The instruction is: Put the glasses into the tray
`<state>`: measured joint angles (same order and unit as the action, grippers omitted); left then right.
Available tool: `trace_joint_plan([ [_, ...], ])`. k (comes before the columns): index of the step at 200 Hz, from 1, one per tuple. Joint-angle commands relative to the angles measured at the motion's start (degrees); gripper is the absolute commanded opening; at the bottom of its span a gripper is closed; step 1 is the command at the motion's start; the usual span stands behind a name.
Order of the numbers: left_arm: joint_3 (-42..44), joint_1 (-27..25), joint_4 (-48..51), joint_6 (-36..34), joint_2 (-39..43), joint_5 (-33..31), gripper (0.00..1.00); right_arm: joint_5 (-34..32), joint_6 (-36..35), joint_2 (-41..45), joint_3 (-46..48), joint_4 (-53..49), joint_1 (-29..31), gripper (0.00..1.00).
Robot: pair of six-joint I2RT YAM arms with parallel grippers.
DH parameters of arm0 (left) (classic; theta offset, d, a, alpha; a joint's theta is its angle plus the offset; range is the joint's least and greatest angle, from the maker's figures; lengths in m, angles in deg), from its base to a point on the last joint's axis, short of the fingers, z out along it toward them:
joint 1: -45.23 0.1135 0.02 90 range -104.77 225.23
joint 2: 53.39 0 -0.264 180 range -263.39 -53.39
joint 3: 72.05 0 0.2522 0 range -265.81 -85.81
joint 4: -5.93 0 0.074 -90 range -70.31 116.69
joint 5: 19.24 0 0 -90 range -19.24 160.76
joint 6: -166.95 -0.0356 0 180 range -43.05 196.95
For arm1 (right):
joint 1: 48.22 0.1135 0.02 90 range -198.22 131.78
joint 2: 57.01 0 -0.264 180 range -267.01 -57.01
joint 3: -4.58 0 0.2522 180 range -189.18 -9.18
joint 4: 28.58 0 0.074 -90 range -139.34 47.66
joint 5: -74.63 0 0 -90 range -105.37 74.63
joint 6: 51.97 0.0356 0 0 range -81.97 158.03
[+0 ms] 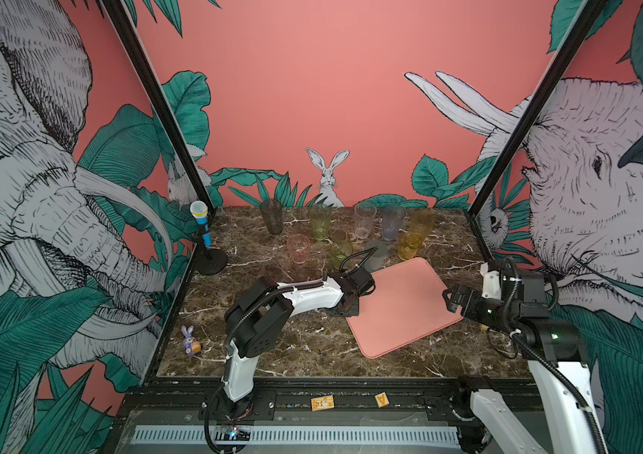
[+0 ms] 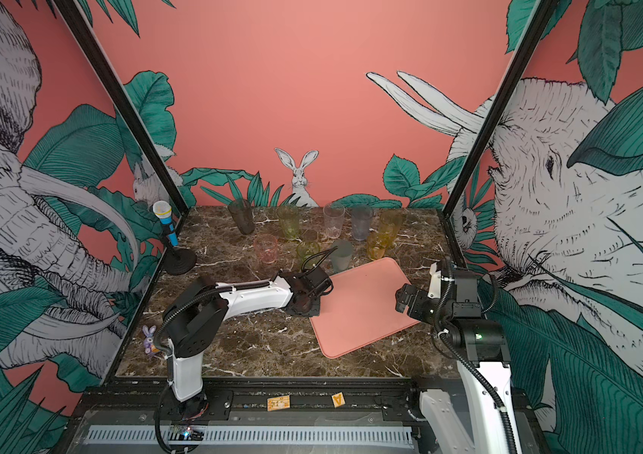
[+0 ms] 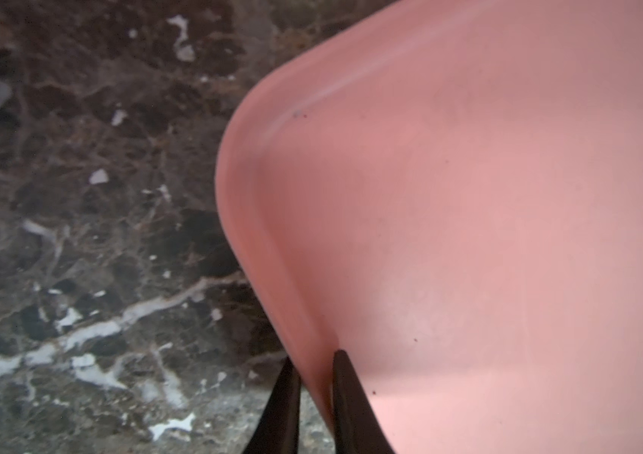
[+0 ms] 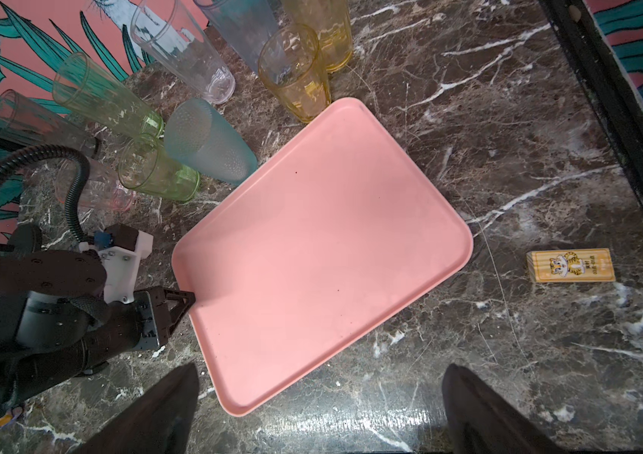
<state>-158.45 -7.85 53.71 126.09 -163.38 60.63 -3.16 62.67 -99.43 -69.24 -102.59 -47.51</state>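
Glasses [image 1: 376,255] crowded just behind tray [image 1: 402,310]

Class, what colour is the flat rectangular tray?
Salmon pink; the flat tray shows best in the right wrist view.

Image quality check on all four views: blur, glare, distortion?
Left wrist view: soft throughout; the tray rim and the left hand pinching it are out of focus. Right wrist view: sharp, but wide-angle bend splays the glasses outward, with glare on the marble table. Both top views: evenly lit, glasses faint against the marble.
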Motion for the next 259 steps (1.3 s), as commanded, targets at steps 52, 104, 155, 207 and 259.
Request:
trace_joint_plan([
  [52, 11.0, 7.1, 0.1, -3.0, 7.9, 0.1, 0.15, 3.2, 2.5, -0.7, 1.3, 3.4, -0.1, 0.99],
  [104, 15.0, 13.8, -0.6, -10.4, 12.5, 0.9, 0.14, 6.3, 3.7, -0.6, 4.3, 5.9, 0.2, 0.87],
  [155, 18.5, 18.8, -2.6, -16.6, 15.4, 2.5, 0.15, 5.6, 5.0, -2.3, 5.6, 6.5, 2.0, 0.92],
  [207, 20.0, 21.1, -4.3, -21.5, 16.9, 4.7, 0.13, 4.2, 8.8, -3.3, 8.8, 10.4, 6.8, 0.92],
  [259, 20.4, 22.9, -4.5, -25.5, 18.0, 6.2, 0.07, 2.1, 11.2, -4.7, 10.9, 12.8, 11.8, 0.92],
])
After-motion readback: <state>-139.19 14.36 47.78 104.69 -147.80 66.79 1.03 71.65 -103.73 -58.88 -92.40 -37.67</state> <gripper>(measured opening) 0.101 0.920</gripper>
